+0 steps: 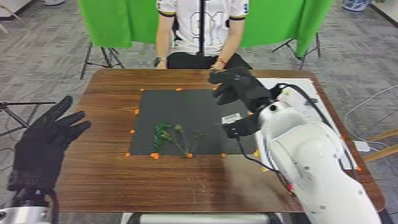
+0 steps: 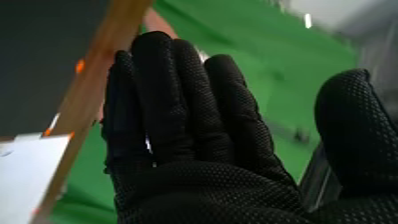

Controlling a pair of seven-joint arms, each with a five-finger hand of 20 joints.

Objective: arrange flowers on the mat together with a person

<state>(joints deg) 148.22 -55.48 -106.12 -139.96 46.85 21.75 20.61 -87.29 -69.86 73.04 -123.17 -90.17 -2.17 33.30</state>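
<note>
My right hand (image 1: 236,86) is empty, fingers straight, thumb apart; I'd swing high over the mat (image 1: 173,107), sparing those flowers (image 1: 162,134).

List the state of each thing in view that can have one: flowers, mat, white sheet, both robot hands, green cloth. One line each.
flowers: lying loose on the mat
mat: spread flat on the table
white sheet: flat, partly hidden behind the right arm
left hand: open, fingers extended, palm not on the mat
right hand: open, fingers straight, nothing held
green cloth: hanging in folds
</note>
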